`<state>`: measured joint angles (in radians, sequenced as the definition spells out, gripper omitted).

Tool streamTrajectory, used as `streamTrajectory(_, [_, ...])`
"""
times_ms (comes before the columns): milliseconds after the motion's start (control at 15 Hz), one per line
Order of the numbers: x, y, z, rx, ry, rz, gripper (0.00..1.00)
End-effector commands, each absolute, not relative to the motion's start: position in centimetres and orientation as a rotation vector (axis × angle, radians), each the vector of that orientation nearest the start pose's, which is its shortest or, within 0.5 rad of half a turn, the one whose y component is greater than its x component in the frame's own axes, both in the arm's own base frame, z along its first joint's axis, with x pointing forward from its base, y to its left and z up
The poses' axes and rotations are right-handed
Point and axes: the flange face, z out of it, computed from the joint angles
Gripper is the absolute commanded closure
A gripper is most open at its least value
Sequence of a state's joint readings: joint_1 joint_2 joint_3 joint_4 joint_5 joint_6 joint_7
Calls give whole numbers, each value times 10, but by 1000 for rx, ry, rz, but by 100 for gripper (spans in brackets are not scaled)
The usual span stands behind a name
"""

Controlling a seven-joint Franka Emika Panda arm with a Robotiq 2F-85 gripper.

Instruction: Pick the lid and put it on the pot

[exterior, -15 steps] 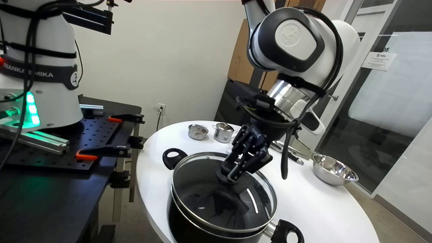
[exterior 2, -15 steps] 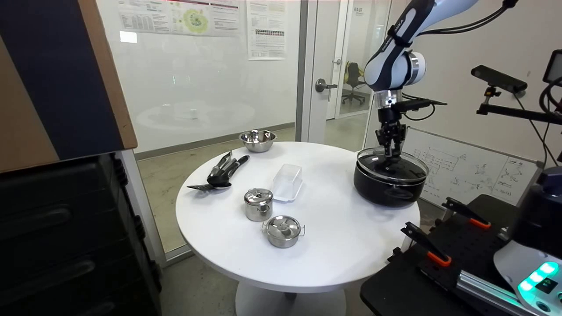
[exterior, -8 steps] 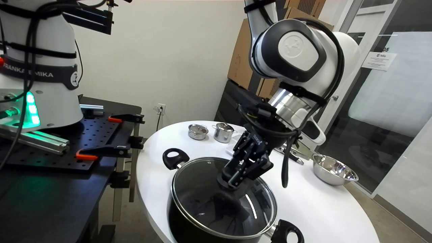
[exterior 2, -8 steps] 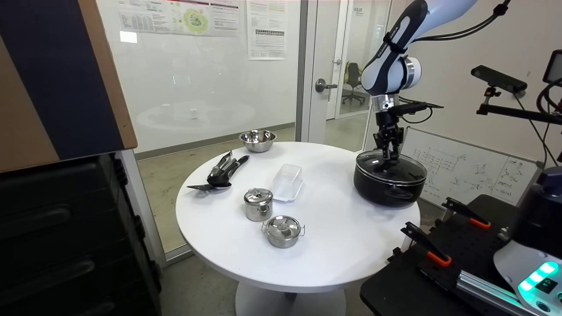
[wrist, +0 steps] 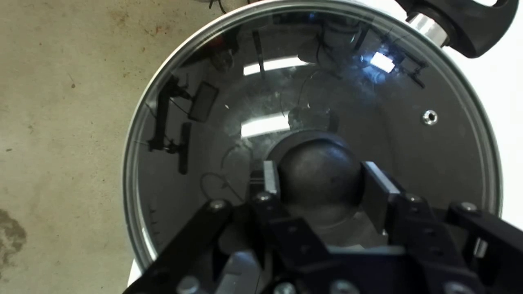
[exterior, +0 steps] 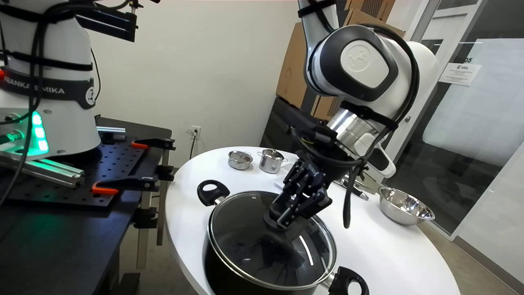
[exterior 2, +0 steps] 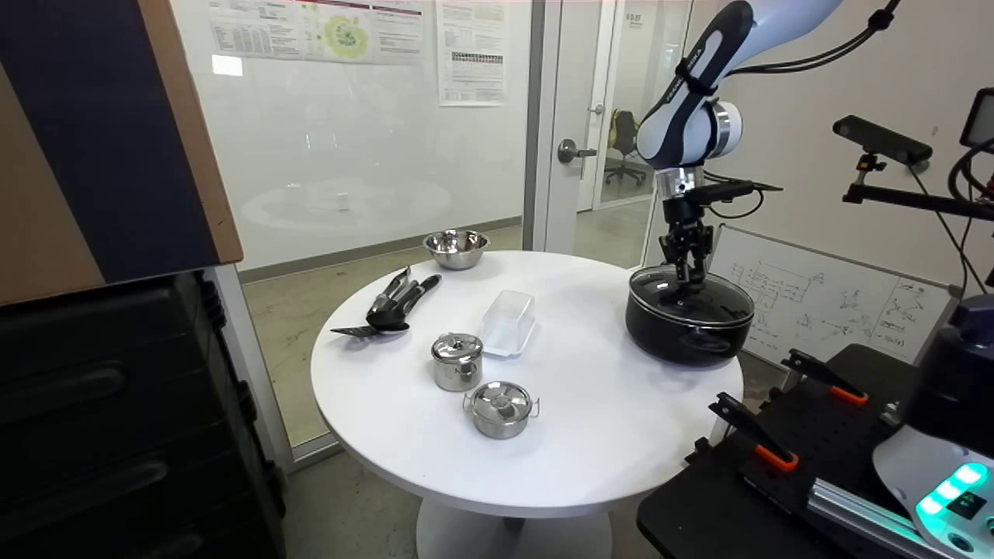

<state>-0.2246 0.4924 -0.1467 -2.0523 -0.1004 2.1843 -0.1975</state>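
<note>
The clear glass lid (exterior: 241, 233) with its metal rim lies level on top of the black pot (exterior: 229, 274). Rim and pot edge look together all round in both exterior views, where the lid (exterior 2: 722, 299) and pot (exterior 2: 668, 341) also show. My gripper (exterior: 277, 219) points down at the lid's centre. In the wrist view its two pads (wrist: 322, 177) press on both sides of the dark round knob (wrist: 318, 171), so it is shut on the lid. The lid's glass (wrist: 388, 134) fills most of that view. One pot handle (wrist: 466, 24) shows at top right.
The pot stands near the edge of the white round table (exterior 2: 590, 435). A steel bowl (exterior 2: 457, 252), black utensils (exterior 2: 392, 307), a clear plastic box (exterior 2: 509, 322) and two small steel pots (exterior 2: 457, 365) (exterior 2: 501, 411) stand farther along it. A black clamp bench (exterior 2: 823, 435) adjoins.
One second ago the held lid hovered slightly above the pot rim. It went down onto the pot by half a second ago. Since then almost nothing has moved.
</note>
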Motion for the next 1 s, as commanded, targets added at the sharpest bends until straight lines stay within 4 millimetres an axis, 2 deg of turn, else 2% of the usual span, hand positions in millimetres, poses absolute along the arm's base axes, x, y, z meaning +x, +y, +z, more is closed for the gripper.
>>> streamTrajectory(0, [518,-203,179,-3105,173,627,74])
streamTrajectory(933, [516,-197,176,-3106,152,640,74])
